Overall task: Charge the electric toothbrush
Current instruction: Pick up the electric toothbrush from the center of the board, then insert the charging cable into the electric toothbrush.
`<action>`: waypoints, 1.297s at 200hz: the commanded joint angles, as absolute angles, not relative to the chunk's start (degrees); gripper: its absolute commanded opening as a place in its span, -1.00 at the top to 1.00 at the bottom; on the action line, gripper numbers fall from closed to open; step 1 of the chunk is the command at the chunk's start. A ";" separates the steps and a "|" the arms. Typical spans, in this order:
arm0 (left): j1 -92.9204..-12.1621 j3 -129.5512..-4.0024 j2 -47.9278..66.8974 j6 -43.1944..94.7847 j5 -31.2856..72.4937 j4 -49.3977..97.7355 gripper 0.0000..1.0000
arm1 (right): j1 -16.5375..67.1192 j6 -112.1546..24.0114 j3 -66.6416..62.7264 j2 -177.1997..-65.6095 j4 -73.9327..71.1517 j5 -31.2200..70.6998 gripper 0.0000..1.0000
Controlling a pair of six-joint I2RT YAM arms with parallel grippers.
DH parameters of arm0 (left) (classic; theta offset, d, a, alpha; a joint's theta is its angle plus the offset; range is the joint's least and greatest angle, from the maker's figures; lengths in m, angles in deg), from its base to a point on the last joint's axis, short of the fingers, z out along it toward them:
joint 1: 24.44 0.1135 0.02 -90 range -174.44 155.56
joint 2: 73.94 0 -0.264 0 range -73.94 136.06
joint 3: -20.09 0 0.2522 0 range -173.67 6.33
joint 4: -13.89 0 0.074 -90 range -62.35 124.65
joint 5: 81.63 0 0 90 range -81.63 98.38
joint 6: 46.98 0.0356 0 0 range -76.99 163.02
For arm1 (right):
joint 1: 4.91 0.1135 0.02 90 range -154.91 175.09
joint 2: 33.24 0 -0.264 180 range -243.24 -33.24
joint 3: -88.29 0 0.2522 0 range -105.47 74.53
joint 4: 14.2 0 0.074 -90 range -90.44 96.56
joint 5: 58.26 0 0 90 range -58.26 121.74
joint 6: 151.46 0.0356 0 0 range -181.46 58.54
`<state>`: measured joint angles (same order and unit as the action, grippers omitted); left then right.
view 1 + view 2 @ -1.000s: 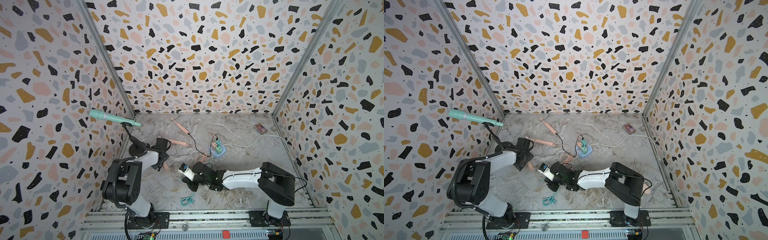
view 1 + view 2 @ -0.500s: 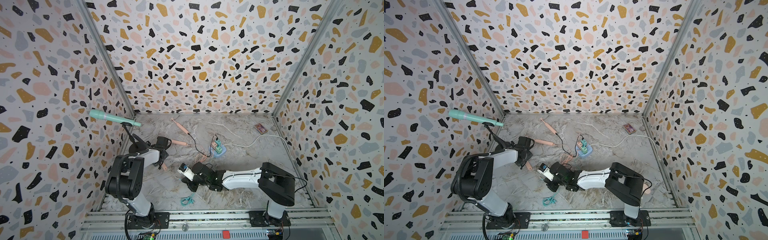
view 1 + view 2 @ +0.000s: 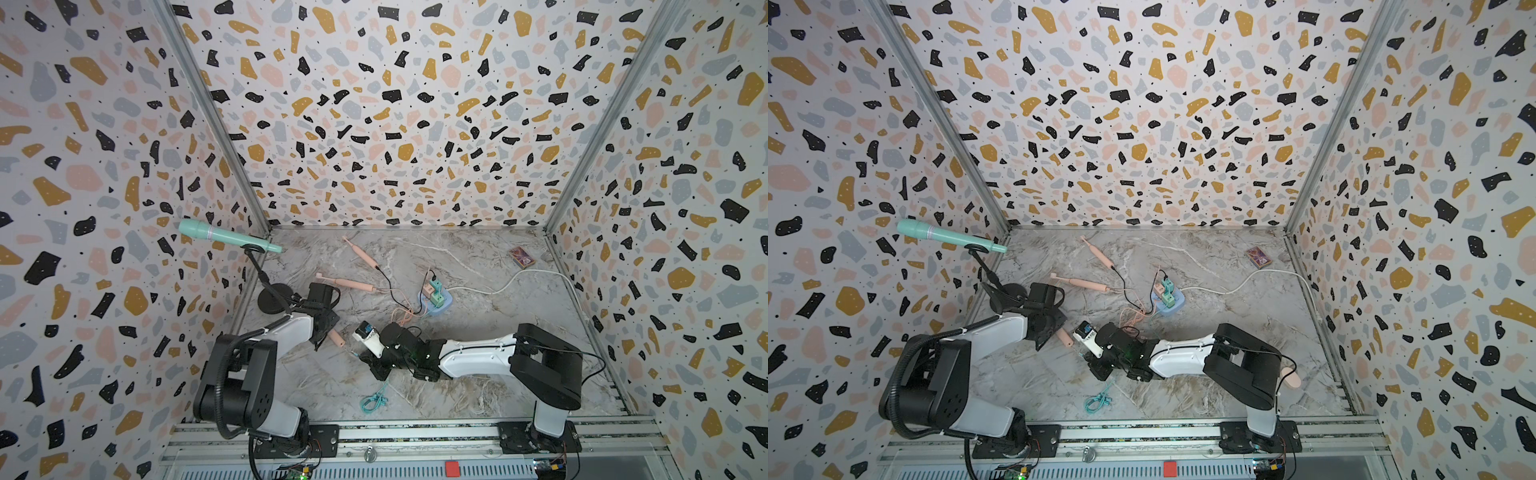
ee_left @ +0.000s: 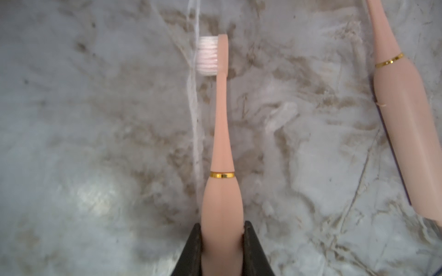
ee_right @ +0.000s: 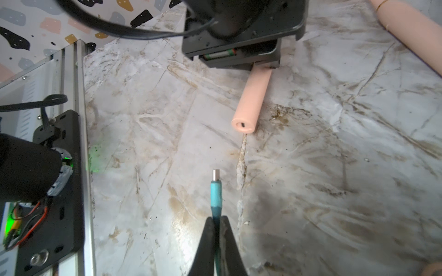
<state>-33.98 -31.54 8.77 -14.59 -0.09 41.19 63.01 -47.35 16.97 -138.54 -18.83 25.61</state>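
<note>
text: no words can be read anywhere | numbers: none can be read | brands and signs: none can be read | small box [image 3: 522, 257] at the back of the floor: has a colored picture on top, too small and blurry to tell if it has any letters

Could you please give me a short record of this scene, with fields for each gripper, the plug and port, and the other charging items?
Left gripper: shut on the handle of a pink plastic electric toothbrush
Right gripper: shut on a teal charging cable
Metal plug: points toward the charging port; a gap between them, not yet joined
Second pink toothbrush: cable at its base
Third pink toothbrush: cable at its base
Pale blue power strip: adapters plugged in
</note>
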 commanded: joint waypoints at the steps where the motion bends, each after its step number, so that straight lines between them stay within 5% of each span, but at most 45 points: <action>1: -34.45 -29.74 4.14 -18.25 2.91 44.70 1.00 | 63.48 -46.48 14.55 -138.96 -16.68 27.17 1.00; 259: -39.75 -27.29 3.20 -24.92 -0.59 46.63 1.00 | 65.58 -40.32 8.79 -144.70 -11.49 32.86 1.00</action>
